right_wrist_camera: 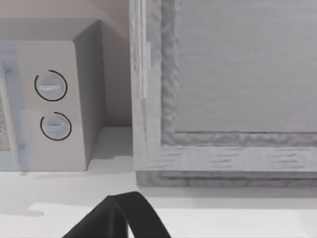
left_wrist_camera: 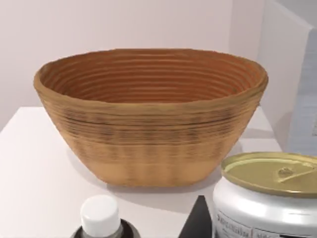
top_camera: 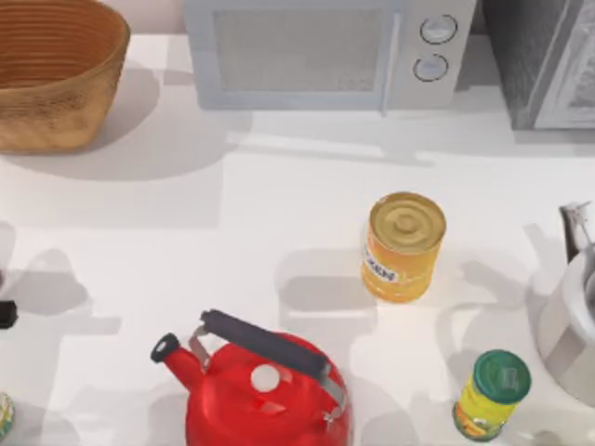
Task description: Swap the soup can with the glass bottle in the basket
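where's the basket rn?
The basket sits at the top view's far-left corner, left of the microwave. In the left wrist view it stands just behind the soup can and the glass bottle.

A rendered kitchen counter.
We see a microwave (top_camera: 321, 51), a red kettle (top_camera: 265, 390) and food cans on the white worktop (top_camera: 232, 242).

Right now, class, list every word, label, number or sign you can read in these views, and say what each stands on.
Little reads clearly.
Big yellow can: white strip with blue letters, partly readable as "KEN".
Green-lidded yellow can: label print too small.
Soup can: dark print at the label's edge, cut off and blurred.
Microwave: two dials, no readable marks.
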